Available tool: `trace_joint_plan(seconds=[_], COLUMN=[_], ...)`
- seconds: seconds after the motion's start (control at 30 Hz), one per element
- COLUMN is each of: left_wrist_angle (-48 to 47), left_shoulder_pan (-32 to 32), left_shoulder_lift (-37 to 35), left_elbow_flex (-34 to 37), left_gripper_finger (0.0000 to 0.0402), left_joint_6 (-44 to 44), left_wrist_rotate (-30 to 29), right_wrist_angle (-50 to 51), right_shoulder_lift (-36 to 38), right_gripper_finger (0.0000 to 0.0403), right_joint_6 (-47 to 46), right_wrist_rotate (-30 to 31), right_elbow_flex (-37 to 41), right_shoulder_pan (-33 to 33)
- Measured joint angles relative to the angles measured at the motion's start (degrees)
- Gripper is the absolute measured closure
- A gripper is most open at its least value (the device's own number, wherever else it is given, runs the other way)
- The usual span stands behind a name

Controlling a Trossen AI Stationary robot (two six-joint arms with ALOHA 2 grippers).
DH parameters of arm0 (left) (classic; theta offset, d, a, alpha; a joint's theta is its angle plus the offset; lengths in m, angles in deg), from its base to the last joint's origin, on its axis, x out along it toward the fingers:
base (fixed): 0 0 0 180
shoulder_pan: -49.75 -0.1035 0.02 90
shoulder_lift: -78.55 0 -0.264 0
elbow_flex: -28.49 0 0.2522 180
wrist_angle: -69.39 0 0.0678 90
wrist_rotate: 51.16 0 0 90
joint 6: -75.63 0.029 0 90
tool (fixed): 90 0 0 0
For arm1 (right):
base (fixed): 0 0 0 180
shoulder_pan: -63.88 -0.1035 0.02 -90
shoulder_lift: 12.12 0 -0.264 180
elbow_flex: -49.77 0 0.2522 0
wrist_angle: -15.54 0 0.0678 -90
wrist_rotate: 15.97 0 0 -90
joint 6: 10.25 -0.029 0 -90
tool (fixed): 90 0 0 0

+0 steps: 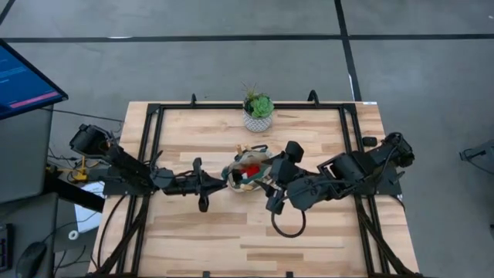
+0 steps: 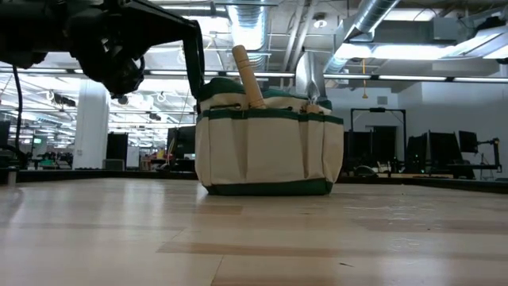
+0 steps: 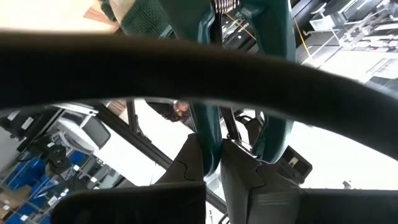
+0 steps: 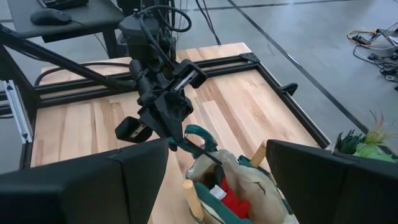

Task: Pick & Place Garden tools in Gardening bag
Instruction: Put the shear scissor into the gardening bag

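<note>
Small beige fabric gardening bag (image 1: 248, 174) with dark green trim stands upright at table centre on the light wooden slatted tabletop (image 1: 231, 239). Inside it in the high view: a red item (image 1: 250, 168), plus light wooden tool handles. Low view shows a pale wooden handle (image 2: 248, 76) tilted out of the bag's top and a metal trowel blade (image 2: 309, 73) upright beside it.

Left gripper (image 1: 225, 178) reaches in from 9 o'clock to the bag's 9 o'clock rim. Its fingers are pressed together on a teal-green loop handle (image 4: 198, 138), seemingly the pruning shears; left wrist view shows the teal handle (image 3: 210, 118) pinched between dark fingers (image 3: 186, 165). That tool sits at the bag's edge, partly over the opening.

Right gripper (image 1: 272, 179) is just beside the bag at 3 o'clock, fingers spread wide; right wrist view shows both dark fingers (image 4: 93, 186) apart with the bag (image 4: 233, 193) between them.

White pot with green plant (image 1: 257, 112) at 12 o'clock from the bag, well apart, near the table's far edge. Blue monitor (image 1: 23, 77) off the table at 10 o'clock.
</note>
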Motion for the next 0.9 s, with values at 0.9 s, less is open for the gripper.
trace_joint_plan(seconds=[0.9], left_wrist_angle=[12.3], left_shoulder_pan=[-3.3], left_shoulder_lift=[12.4], left_elbow_flex=[-1.5], left_gripper_finger=[0.04], left_joint_6=[-0.5], left_wrist_rotate=[1.9], right_wrist_angle=[0.0], right_shoulder_lift=[0.0], right_gripper_finger=[0.0138], right_joint_6=[0.4], right_wrist_rotate=[0.0], right_elbow_flex=[0.0], right_shoulder_pan=[1.4])
